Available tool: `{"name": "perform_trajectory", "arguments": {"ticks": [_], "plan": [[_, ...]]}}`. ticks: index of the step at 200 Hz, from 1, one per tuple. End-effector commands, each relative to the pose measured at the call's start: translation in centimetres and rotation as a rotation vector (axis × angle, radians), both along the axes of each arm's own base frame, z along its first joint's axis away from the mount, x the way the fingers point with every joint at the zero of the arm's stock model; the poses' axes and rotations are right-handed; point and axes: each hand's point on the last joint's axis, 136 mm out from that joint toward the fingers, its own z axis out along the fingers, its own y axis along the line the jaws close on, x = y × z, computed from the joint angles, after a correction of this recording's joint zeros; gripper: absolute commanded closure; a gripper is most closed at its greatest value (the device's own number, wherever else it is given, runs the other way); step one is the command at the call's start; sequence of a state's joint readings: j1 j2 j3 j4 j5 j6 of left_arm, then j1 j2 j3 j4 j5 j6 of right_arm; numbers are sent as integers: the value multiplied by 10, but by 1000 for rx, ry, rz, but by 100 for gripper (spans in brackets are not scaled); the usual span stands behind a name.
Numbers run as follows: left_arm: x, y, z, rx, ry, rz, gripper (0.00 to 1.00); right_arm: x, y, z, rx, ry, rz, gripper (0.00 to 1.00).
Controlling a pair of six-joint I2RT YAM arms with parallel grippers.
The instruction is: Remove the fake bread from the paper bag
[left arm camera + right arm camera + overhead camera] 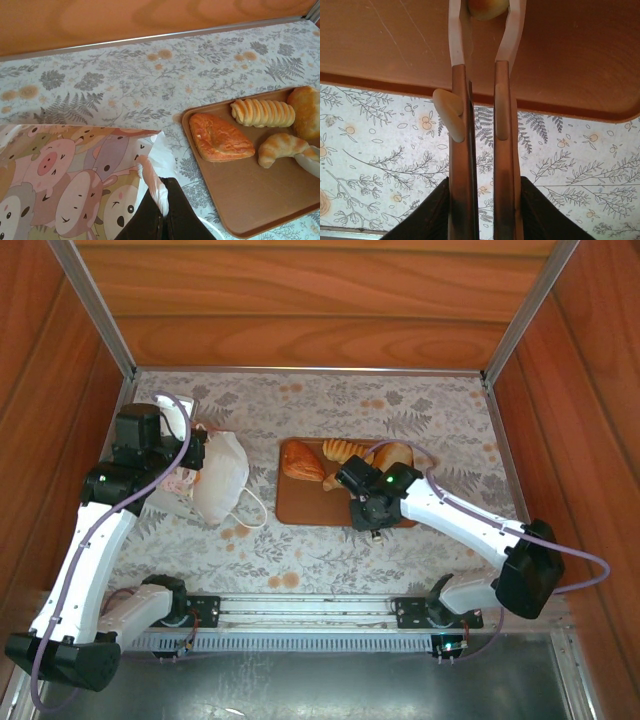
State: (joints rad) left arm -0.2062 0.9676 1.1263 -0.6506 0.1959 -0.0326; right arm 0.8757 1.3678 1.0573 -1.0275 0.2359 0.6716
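The paper bag (pixel 222 475) lies on its side at the left, white with pink-and-tan cartoon animals (pixel 75 180). My left gripper (pixel 166 207) (pixel 197 453) is shut on a twisted white strip at the bag's edge (pixel 152 182). On the brown tray (pixel 310 510) lie a triangular pastry (pixel 220 137), a ridged roll (pixel 262 112), a bun (pixel 306 111) and a croissant (pixel 281 146). My right gripper (pixel 484 205) (pixel 370 512) hangs over the tray's near edge, shut on tan tongs (pixel 460 150). A golden piece of bread (pixel 487 7) sits between the tongs' white tips.
Wooden walls with metal rails (pixel 300 370) close in the floral tabletop (pixel 330 400) at the back and both sides. The bag's cord handle (pixel 250 510) lies between bag and tray. Bare tabletop (pixel 300 555) lies in front of the tray.
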Motion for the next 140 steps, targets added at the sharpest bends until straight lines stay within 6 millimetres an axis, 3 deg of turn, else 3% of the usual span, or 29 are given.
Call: {"name": "perform_trajectory", "arguments": {"ticks": [1,19,32,55,140], "plan": [[3,-4,4,10,-26,-21,100,0,-8,-2,-16,4,-41,65],[4,-5,2,12,-20,-29,100,1,-9,-1,-10,-4,-45,61],[5,-6,1,7,-14,-32,100,0,-12,-2,-11,3,-53,65],[5,-6,0,7,-12,-30,100,2,-14,-3,-8,4,-59,62],[5,-6,0,4,-10,-29,100,18,8,-5,71,-1,-34,62]]}}
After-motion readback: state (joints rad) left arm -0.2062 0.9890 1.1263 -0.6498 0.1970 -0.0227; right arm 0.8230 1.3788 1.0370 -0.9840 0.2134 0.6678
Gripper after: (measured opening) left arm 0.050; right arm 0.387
